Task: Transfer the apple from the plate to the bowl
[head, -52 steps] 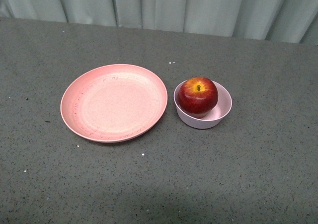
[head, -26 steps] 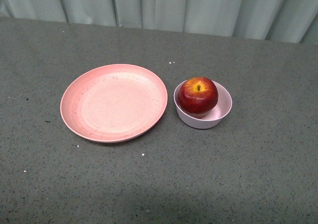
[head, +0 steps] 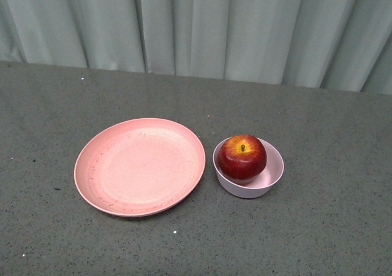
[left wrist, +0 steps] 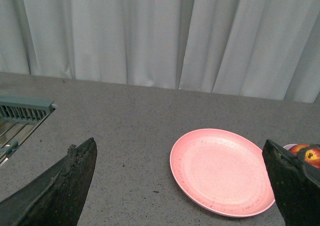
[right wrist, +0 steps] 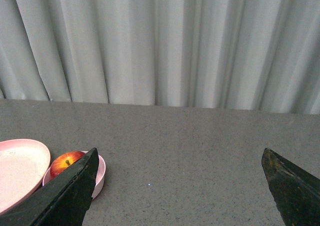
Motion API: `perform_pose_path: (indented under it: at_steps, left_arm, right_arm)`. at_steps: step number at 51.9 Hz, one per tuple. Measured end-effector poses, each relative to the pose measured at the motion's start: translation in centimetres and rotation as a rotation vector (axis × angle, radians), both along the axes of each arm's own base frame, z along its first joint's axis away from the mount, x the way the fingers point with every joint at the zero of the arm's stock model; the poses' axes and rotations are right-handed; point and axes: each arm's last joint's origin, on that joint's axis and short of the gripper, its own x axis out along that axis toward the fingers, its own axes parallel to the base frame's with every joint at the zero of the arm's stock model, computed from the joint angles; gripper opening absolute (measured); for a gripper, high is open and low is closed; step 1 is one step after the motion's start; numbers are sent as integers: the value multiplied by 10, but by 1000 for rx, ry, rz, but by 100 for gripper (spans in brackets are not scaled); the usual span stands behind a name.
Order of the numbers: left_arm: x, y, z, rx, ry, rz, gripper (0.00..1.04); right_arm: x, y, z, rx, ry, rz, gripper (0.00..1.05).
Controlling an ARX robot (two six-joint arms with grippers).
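On the grey speckled desk point(head: 331, 227), in the front view, the salmon-pink plate point(head: 139, 166) lies flat on the left side, its surface bare apart from faint speckles. Just beside its right rim sits the small pale pink bowl point(head: 250, 184), the two rims close together, though whether they touch cannot be told. The dark red apple point(head: 243, 158) rests inside the bowl, stem up with its yellow-orange patch showing, and rises above the bowl's rim. Pale green-grey curtains point(head: 202, 25) hang along the desk's far edge. Neither arm appears in this view.

In the left wrist view, the left gripper point(left wrist: 182, 178) is spread wide, its two dark fingers point(left wrist: 60, 191) far apart and holding nothing; the plate point(left wrist: 220, 171) shows between them, and a sliver of the apple point(left wrist: 305, 152) peeks out by one finger. A teal rack point(left wrist: 25, 110) sits at the desk's left edge.

In the right wrist view, the right gripper point(right wrist: 179, 183) is likewise spread wide and empty, with the apple point(right wrist: 66, 162) in the bowl point(right wrist: 99, 172) partly hidden behind one finger point(right wrist: 65, 198), beside the plate point(right wrist: 20, 168).
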Motion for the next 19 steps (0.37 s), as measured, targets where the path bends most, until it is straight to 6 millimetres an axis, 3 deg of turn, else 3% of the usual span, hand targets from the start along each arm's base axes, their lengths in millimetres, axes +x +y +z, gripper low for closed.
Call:
perform_pose_path:
  at_steps: [19]
  left_arm:
    - [0,0,0,0,0,0,98]
  right_arm:
    - [0,0,0,0,0,0,95]
